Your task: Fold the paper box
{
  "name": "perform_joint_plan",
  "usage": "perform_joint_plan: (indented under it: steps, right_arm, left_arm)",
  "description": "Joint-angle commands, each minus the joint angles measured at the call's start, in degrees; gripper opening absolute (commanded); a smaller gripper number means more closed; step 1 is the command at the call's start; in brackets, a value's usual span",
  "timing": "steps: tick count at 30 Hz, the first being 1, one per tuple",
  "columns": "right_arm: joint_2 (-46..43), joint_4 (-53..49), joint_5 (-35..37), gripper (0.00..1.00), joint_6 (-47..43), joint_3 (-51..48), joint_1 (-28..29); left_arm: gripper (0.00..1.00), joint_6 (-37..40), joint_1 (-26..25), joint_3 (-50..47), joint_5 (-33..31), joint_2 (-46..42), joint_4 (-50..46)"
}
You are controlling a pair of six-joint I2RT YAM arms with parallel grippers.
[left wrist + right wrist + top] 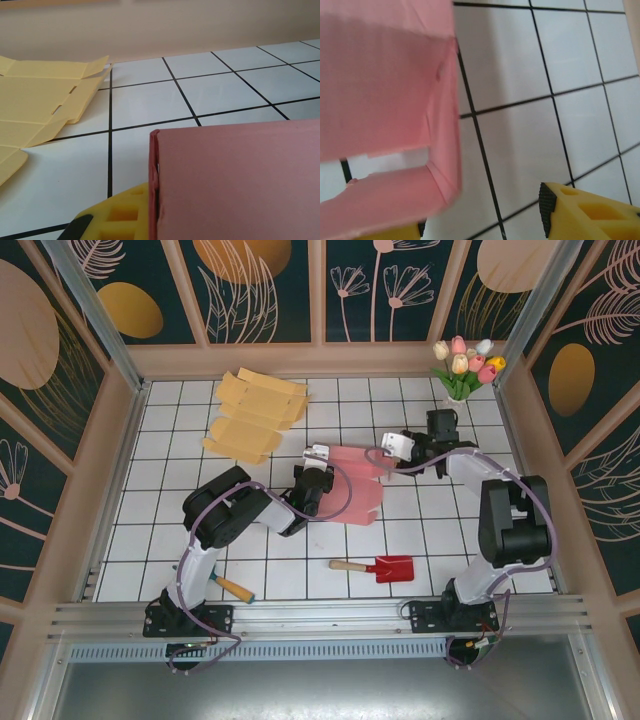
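One gripper (322, 462) pinching box (362, 490) edge, open tiles (422, 530)

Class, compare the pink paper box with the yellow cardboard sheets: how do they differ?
The pink box is partly folded, walls raised; the yellow sheets lie flat, unfolded. The pink box is central; the yellow sheets are at the back, left of centre. Both are thin card.

Partly folded pink paper box (365, 502), walls half raised, mid-table on white tiles (420, 530).
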Motion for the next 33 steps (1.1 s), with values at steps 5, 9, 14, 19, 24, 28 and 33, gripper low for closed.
perform_joint_plan:
  steps: [5,9,14,19,24,28,33]
  right_arm:
    - [1.45,-1.13,-4.63,0.62,0.77,0.15,2.44]
    - [1.40,-1.45,-5.39,0.62,1.07,0.07,3.58]
    - [1.22,-3.68,-7.78,0.59,1.24,0.76,4.32]
    - [0.73,-3.39,-7.58,0.58,2.33,0.21,5.62]
    - [0.34,-1.90,-6.81,0.56,4.82,-0.71,7.70]
    - [-0.43,-1.77,-7.68,0.55,7.09,-1.59,8.75]
    - [-1.64,-2.12,-5.44,0.56,12.04,-2.04,9.41]
  left_arm:
    - [0.00,-0.20,0.55,0.33,0.79,0.94,-4.23]
    - [0.00,-0.23,0.52,0.33,0.72,0.94,-4.23]
    - [0.00,-0.32,0.51,0.34,0.70,0.95,-4.23]
    - [0.00,-0.32,0.56,0.50,0.70,0.94,-4.33]
    - [0.00,-0.44,0.55,0.59,0.56,1.00,-4.33]
    - [0.00,-0.50,0.51,0.60,0.46,1.00,-4.50]
    - [0.00,-0.58,0.53,0.68,0.28,1.03,-4.70]
